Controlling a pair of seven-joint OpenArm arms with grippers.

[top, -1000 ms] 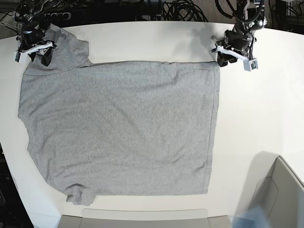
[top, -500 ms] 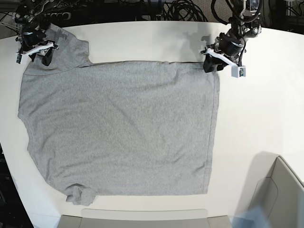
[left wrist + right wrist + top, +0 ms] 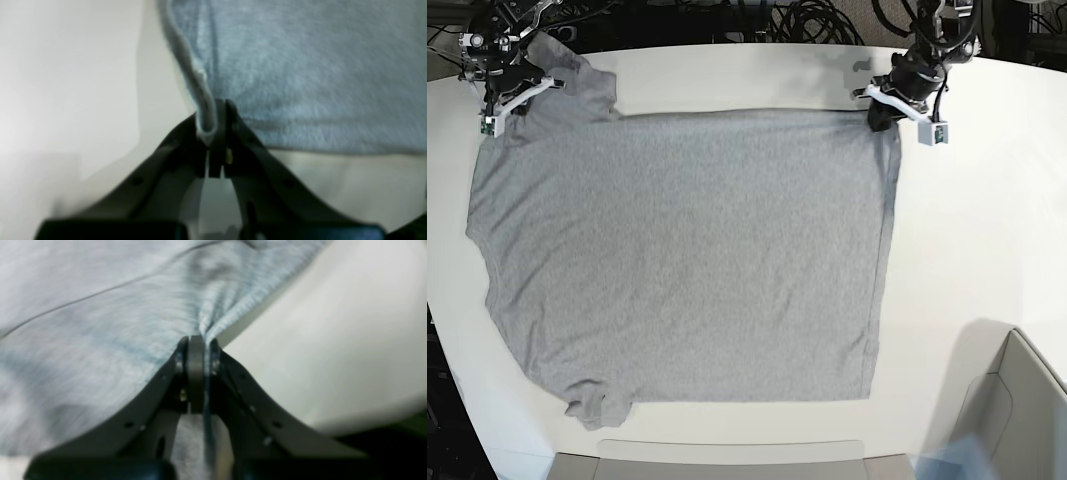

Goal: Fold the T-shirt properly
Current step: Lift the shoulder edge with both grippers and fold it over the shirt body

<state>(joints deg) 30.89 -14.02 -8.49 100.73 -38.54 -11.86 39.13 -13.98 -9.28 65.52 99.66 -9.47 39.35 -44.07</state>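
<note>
The heather-grey T-shirt (image 3: 687,250) lies spread flat on the white table (image 3: 987,220), plain side up, its far edge pulled taut between my two grippers. My left gripper (image 3: 880,113) is shut on the shirt's far right hem corner. The left wrist view shows its jaws (image 3: 215,113) pinching the rolled hem of the shirt (image 3: 317,66). My right gripper (image 3: 509,98) is shut on the shirt at the far left, by the sleeve. The right wrist view shows its jaws (image 3: 196,343) closed on bunched fabric of the shirt (image 3: 100,323).
A grey bin (image 3: 1017,400) stands at the front right corner. A flat grey tray edge (image 3: 727,460) lies along the front. Black cables (image 3: 797,20) run behind the table's far edge. A crumpled sleeve (image 3: 592,408) sits at the front left.
My left gripper moved onto the shirt's far right corner and shut on it. Both grippers then began to pull the far edge toward the back of the table, and the shirt shifted slightly with them.
</note>
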